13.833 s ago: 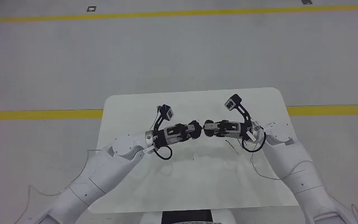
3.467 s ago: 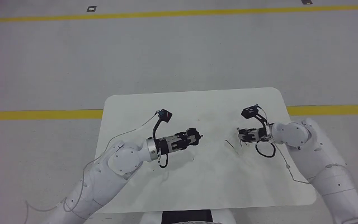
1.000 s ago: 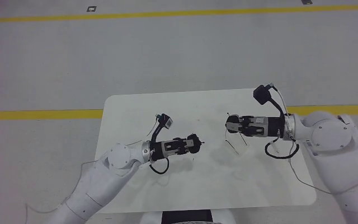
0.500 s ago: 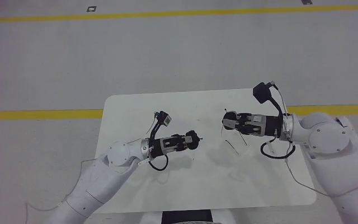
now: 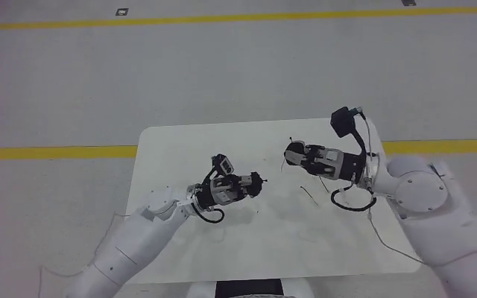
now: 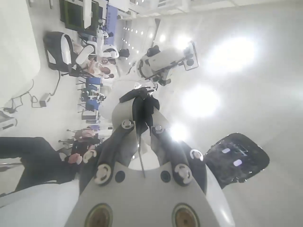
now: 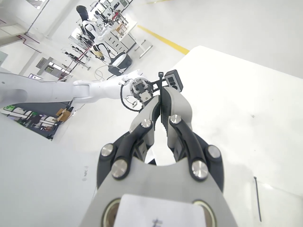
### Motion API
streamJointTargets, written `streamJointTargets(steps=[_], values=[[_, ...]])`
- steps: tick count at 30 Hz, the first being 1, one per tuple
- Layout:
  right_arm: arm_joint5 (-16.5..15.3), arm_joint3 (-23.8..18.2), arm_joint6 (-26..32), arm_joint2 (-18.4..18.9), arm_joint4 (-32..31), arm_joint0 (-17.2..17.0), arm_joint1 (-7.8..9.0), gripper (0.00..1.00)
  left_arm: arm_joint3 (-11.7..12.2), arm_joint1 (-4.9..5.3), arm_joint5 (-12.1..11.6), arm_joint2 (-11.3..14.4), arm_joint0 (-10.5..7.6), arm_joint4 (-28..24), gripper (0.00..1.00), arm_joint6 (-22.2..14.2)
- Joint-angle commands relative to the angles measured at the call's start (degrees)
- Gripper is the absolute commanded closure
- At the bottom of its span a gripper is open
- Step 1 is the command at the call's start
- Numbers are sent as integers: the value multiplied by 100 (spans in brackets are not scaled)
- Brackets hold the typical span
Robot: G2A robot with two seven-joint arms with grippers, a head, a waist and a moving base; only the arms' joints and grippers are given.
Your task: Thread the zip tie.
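Two grippers, both clenched. Top view: my right gripper (image 5: pixel 291 153) has risen and is now near my left gripper (image 5: pixel 256 183), not touching. A spare tie (image 5: pixel 308 196) lies flat nearer the right edge. Left wrist: I pinch a thin black strip (image 6: pixel 141 153), prob. a tie tail. Right wrist: zip tie (image 7: pixel 161 95) clamped, head poking past my tips. I judge lining up for threading comes next.

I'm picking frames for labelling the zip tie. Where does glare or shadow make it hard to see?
Left wrist view: ceiling lights flare white beside the left gripper, leaving its thin strip a dark line. Right wrist view: even light; the zip tie in the right gripper stands out. Top view: faint shadows on the table.
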Motion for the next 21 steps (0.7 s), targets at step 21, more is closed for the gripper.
streamJointTargets(steps=[21], values=[[0,-247,-554,-371,-640,-35,22,100,91,-77,136,70,-25,-370,100,-161]])
